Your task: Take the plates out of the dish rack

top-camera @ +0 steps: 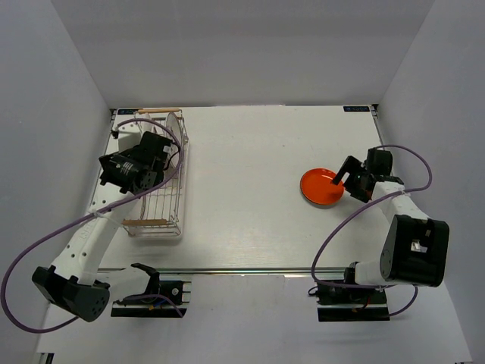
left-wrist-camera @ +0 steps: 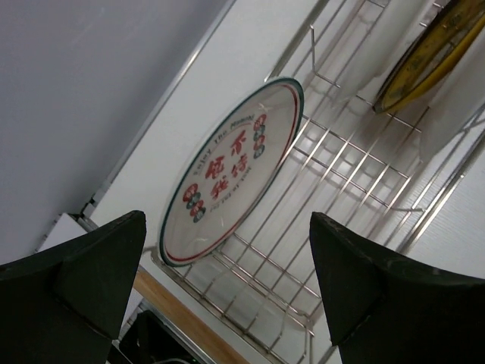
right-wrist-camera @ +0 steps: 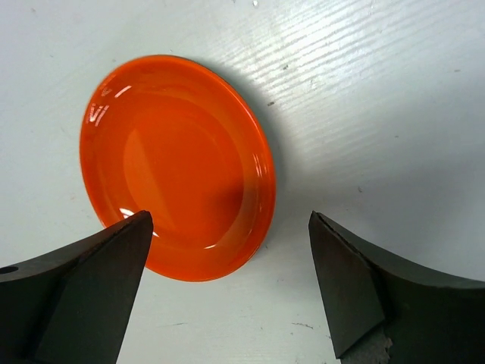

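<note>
Right wrist: right pincer [right-wrist-camera: 227, 224] wide open, empty; orange-red plate [right-wrist-camera: 178, 167] flat on surface [right-wrist-camera: 379, 91] just below it. Left wrist: left pincer [left-wrist-camera: 227, 220] wide open, empty; teal-ringed plate [left-wrist-camera: 231, 171] leaning in dish rack [left-wrist-camera: 341, 174] straight ahead.

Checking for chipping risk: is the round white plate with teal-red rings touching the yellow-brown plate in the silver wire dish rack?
Apart. The left wrist view shows several bare rack wires between the white teal-ringed plate and the yellow-brown plate.
</note>
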`<state>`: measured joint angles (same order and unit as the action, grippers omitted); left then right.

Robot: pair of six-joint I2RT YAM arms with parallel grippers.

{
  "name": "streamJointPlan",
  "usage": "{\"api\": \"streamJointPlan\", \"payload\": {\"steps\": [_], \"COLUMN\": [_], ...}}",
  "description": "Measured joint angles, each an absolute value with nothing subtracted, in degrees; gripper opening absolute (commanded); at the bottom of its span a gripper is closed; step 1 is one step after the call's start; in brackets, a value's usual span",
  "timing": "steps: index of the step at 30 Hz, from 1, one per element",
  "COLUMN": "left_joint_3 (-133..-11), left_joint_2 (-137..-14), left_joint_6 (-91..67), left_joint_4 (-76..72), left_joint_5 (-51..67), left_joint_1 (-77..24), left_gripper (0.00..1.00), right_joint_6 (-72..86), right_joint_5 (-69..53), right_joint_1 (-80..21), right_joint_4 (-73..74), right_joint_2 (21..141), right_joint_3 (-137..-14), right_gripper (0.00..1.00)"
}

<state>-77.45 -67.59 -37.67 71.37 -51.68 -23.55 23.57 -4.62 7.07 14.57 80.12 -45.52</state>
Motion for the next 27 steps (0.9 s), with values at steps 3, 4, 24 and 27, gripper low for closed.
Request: {"api": "streamJointPlan", "payload": {"steps": [3,4,24,27], "left_joint_3": [-77.3,-77.1,-68.2,-68.0], "left_joint_2": [-67.4,-67.3,-70.5,-70.5], "left_joint_6": [-33.8,-32.3,-22.9,-22.8], "left_joint_4": [68.7,67.4,55.6,55.4], "left_joint_5": [-52.0,-51.9,-44.1,-42.9], "left_joint_1": [-21.3,-20.4,-4.2,-3.4], "left_gripper": [0.98,0.98,0.66,0.59], "right_joint_6": [23.6,23.6,23.6,23.6], "right_joint_5": [-4.2,-4.1,-3.4,-3.9], "right_joint_1": [7.1,7.1,7.1,7.1], "right_joint_4": [14.6,14.6,14.9,14.9], "right_joint_2": [78.2,77.9,79.4,79.7], "right_joint_3": [-45.5,-45.5,-45.5,-45.5], "right_gripper": [0.89,0.89,0.89,0.89]}}
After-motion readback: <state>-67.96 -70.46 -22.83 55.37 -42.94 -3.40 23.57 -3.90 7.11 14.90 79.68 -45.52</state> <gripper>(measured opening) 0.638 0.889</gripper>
